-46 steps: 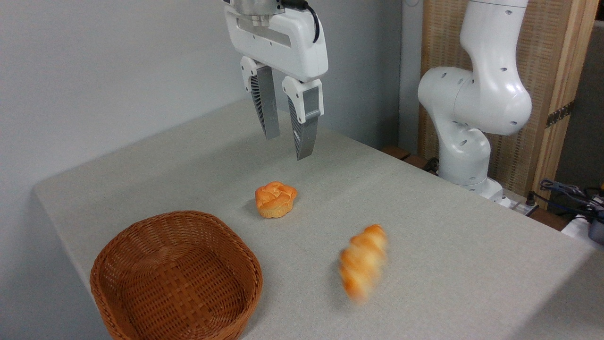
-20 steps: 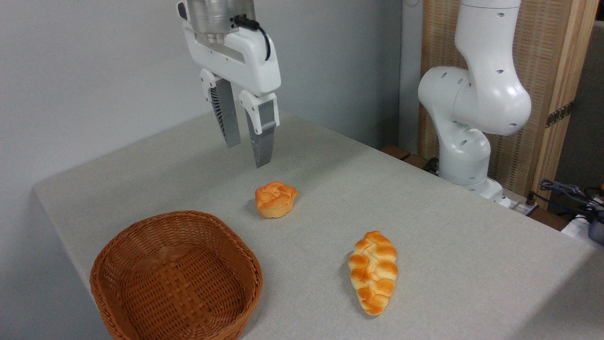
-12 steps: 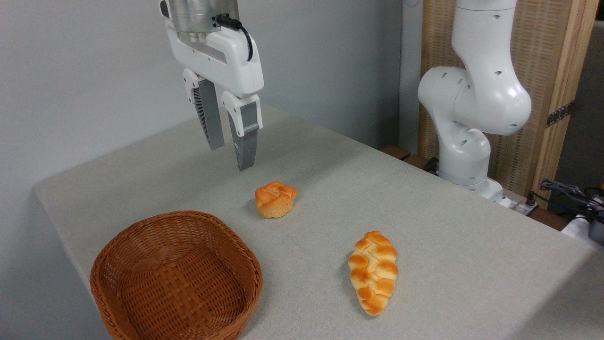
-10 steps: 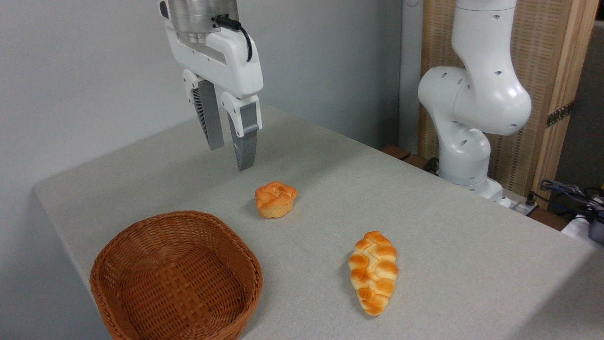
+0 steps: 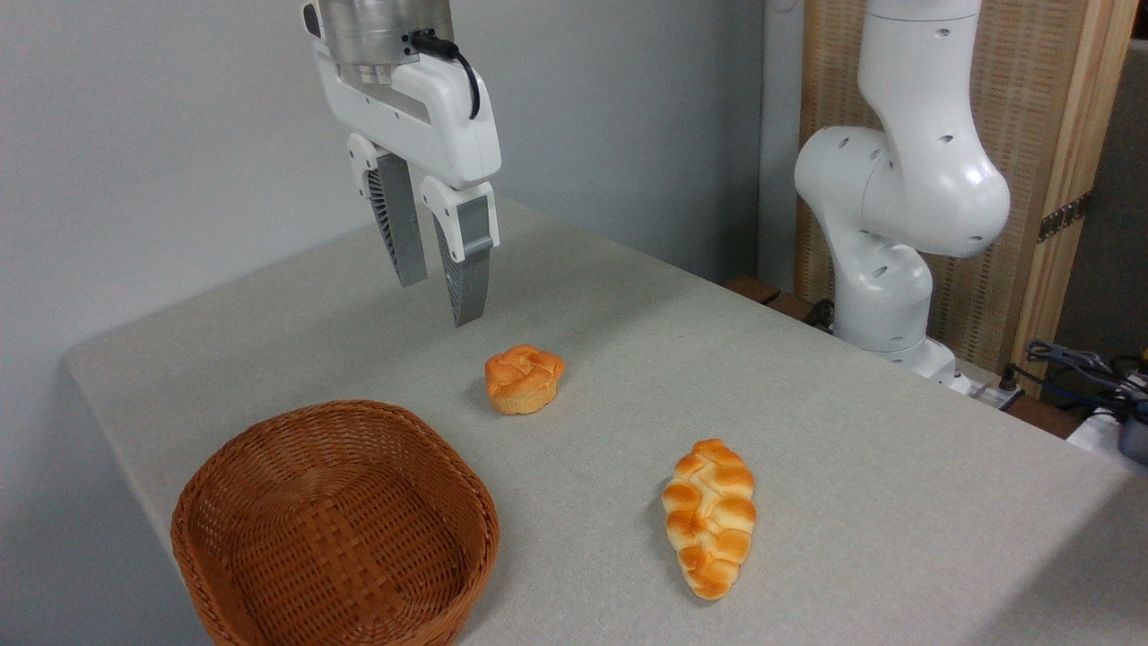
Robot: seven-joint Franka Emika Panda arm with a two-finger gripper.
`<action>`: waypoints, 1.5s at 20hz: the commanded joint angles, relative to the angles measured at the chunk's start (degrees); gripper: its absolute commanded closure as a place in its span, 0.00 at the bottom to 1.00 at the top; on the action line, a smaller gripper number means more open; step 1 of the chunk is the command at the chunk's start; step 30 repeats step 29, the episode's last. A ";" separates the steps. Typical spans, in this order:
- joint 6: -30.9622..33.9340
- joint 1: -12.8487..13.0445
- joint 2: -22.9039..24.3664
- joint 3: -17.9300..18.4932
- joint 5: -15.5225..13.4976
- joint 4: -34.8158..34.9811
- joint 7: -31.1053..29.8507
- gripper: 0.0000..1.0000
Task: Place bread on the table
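1. At the far left we see the basket, brown wicker, sitting on the table near its front left edge; its inside holds nothing that we can make out
2. Next comes the gripper, hanging in the air above the table at about 12 o'clock from the basket and well clear of it; its two grey fingers point down and stand wide apart, with a wide gap between the tips and nothing between them
3. Just below the gripper, at roughly 5 o'clock from its tips, we find the bun, small, round and orange, resting on the table; the tips do not touch it
4. Further right lies the bread, a long braided loaf, pale gold with browner knobs, flat on the table; it sits at about 4 o'clock from the bun and at 3 o'clock from the basket, apart from both, its narrow end towards the front edge
5. At the right, behind the table's far edge, we see the arm, white and jointed, rising out of the top of the picture at about 1 o'clock from the bread
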State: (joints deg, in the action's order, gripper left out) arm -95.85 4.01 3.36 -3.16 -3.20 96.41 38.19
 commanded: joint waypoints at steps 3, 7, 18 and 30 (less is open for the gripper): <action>1.36 -0.14 -0.46 0.53 -0.23 -1.40 -1.02 0.00; 1.36 -0.23 -0.46 0.53 -0.31 -1.40 -0.66 0.00; 4.26 0.65 -1.69 2.72 -0.14 -3.77 -0.31 0.00; 4.26 1.62 -1.69 3.52 -0.05 -3.77 1.62 0.00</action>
